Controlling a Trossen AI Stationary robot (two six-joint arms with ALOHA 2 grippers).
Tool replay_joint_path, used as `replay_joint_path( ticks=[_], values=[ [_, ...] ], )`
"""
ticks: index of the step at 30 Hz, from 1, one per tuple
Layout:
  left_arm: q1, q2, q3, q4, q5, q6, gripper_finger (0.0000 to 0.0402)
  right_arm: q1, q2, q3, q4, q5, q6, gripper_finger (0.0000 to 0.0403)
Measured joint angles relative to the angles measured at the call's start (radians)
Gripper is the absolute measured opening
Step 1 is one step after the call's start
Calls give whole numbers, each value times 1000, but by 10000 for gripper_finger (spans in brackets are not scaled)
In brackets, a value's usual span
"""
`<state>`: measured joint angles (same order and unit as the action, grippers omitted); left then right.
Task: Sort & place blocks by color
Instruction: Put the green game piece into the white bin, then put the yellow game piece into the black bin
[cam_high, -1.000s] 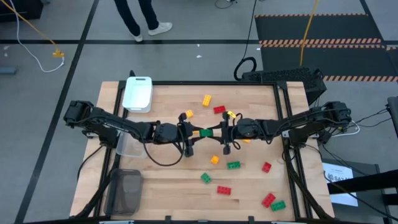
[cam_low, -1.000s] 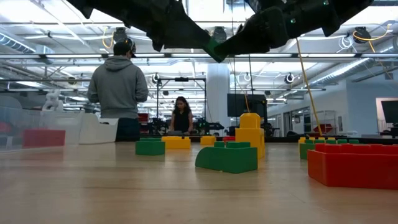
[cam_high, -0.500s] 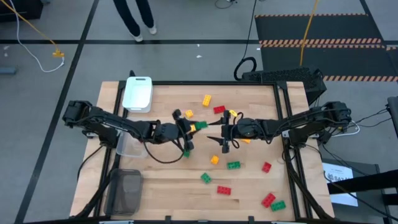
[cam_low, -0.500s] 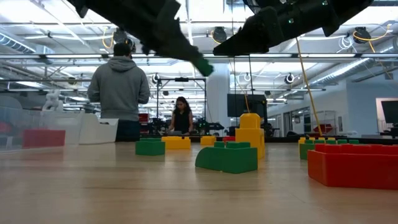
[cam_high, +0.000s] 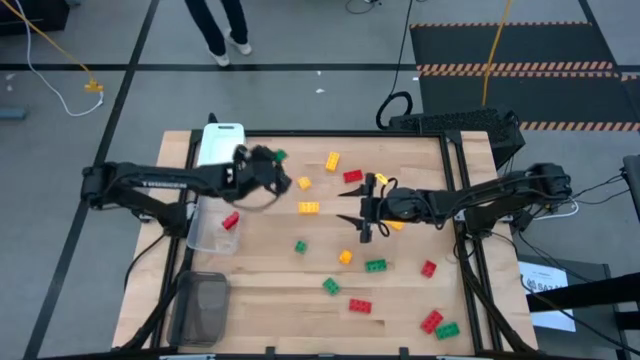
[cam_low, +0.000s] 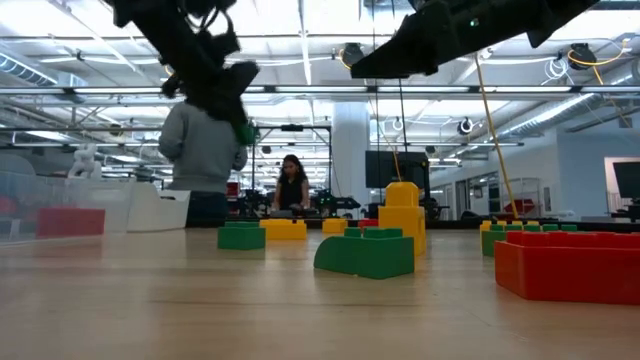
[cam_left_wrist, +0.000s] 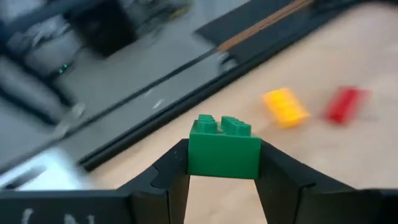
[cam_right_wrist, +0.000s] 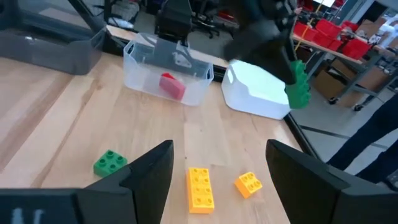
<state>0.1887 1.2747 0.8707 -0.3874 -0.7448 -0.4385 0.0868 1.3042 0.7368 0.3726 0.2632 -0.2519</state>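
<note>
Red block (cam_right_wrist: 172, 85) inside clear tray (cam_right_wrist: 149, 79)

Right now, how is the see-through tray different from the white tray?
The clear tray lets you see through its walls; the white tray does not. The clear tray holds a red block; nothing can be seen inside the white tray. The left gripper, its fingers shut on a green block, hangs beside the white tray, not the clear one. Both are rectangular and sit side by side at the table's left edge.
</note>
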Motion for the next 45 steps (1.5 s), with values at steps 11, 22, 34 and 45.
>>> replay_joint_path(
  ticks=[11, 22, 34, 45],
  values=[
    [313, -1, 0, -171, 18, -74, 152, 7, -138, 0, -140, -2, 21, 249],
    [449, -1, 0, -369, 38, -147, 164, 7, -231, 0, -246, -2, 57, 249],
    [500, 2, 0, -372, 90, -95, 201, 7, -230, 0, -251, -2, 57, 249],
    [474, 2, 0, -344, 141, -101, 318, 6, -230, 0, -284, -1, 58, 249]
  ],
)
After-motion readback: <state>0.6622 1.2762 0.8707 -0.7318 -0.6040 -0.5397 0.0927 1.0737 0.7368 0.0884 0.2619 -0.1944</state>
